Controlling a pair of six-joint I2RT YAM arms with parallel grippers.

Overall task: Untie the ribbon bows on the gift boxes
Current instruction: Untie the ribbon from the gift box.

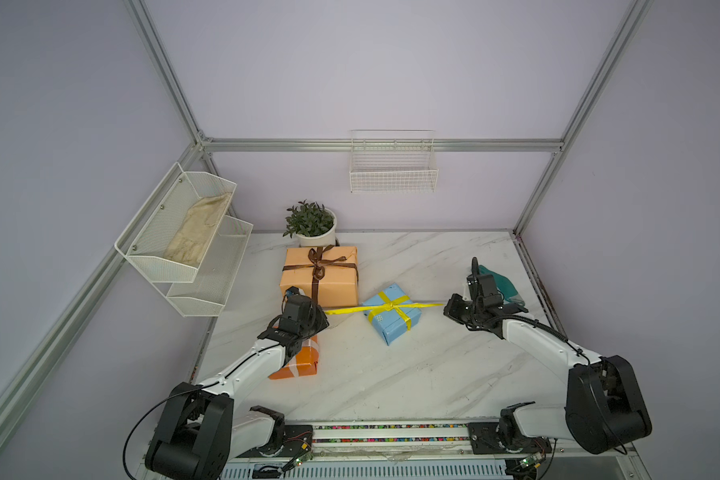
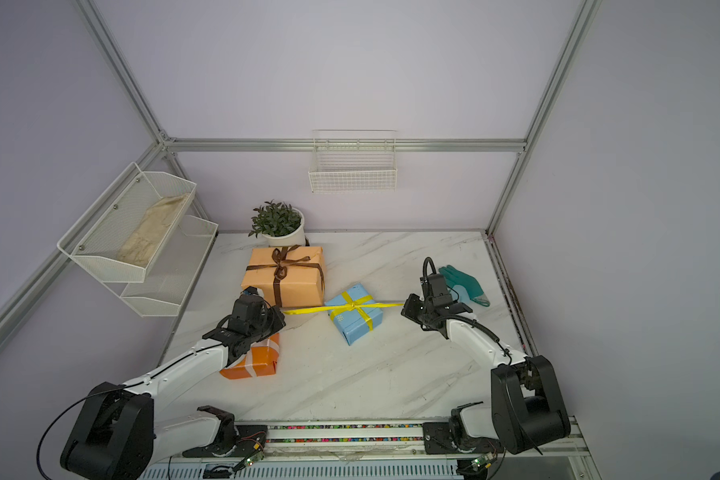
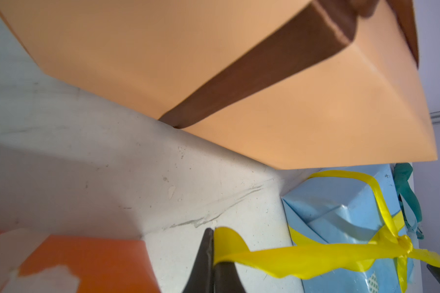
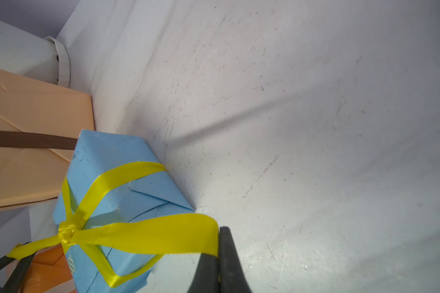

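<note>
Between the two sets of jaws runs one bright line, the yellow ribbon (image 1: 350, 310). Start at the left arm (image 1: 250, 365). The left jaws are pressed together and pinch the left tail of the ribbon; the left wrist view shows this up close. Just under and on the near side of these jaws sits the bright orange box (image 1: 300, 368) with a white ribbon (image 2: 273, 341) round it; the arm hides its top. Past these jaws stands the big peach-orange box (image 1: 333, 286), and its brown bow (image 1: 319, 268) is tied.

From the left jaws the ribbon goes straight to the right, pulled tight above the tabletop (image 1: 391, 382). About halfway along is a small knot (image 1: 389, 306). It sits on top of the light blue box (image 1: 391, 330), which rests on the tabletop between the two sets of jaws. No loops show by the knot, only two long tails, so the bow part looks pulled out.

After the knot the ribbon goes on to the right arm (image 1: 533, 336). The right jaws are pressed together too and pinch the right tail. A teal glove (image 2: 464, 284) lies just behind them.

So the long way of the ribbon points from one set of jaws straight at the other, and both are about as near to the knot. I think the next pull must go along that line, each side away from the knot. If it goes crooked, the little box may slide or tip.
</note>
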